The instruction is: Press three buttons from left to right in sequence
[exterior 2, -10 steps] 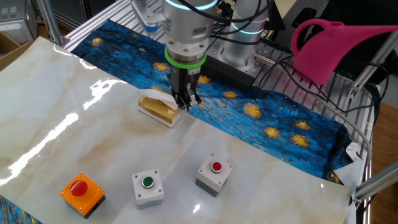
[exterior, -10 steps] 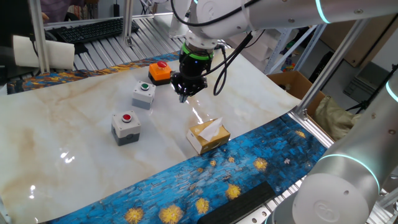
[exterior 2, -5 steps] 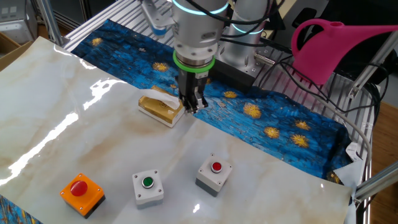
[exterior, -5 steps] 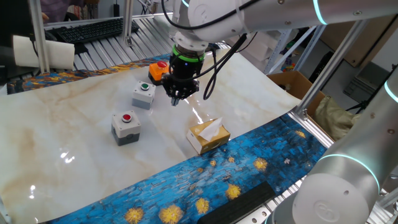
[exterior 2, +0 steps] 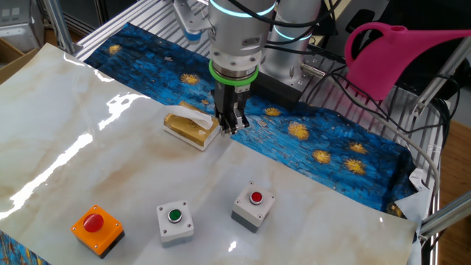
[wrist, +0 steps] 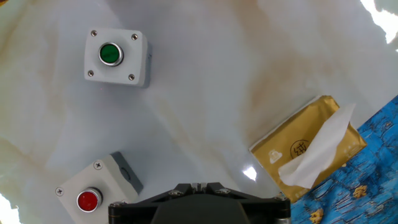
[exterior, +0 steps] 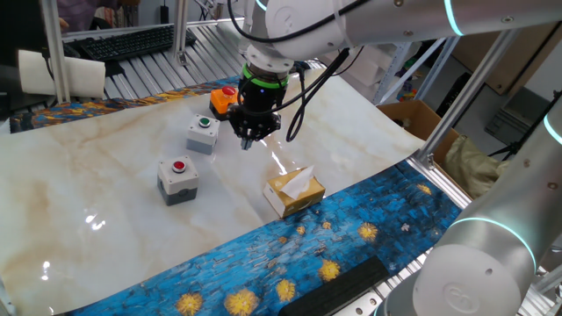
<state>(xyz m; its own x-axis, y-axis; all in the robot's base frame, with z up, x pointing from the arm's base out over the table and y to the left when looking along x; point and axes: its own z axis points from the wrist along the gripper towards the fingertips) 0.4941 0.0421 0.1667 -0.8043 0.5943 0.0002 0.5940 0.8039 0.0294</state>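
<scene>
In one fixed view we see, left to right, the grey box with red button (exterior: pixel 178 178), the grey box with green button (exterior: pixel 203 132) and the orange box with red button (exterior: pixel 222 99) spaced along the marble tabletop (exterior: pixel 105 189). Our gripper (exterior: pixel 248 140) hangs above bare marble right of the green one, with the tan tissue box (exterior: pixel 294 192) near the blue cloth edge (exterior: pixel 351 237); its fingers are closed together

Bright, sharp; glare on marble tabletop (exterior: pixel 97 219).
</scene>
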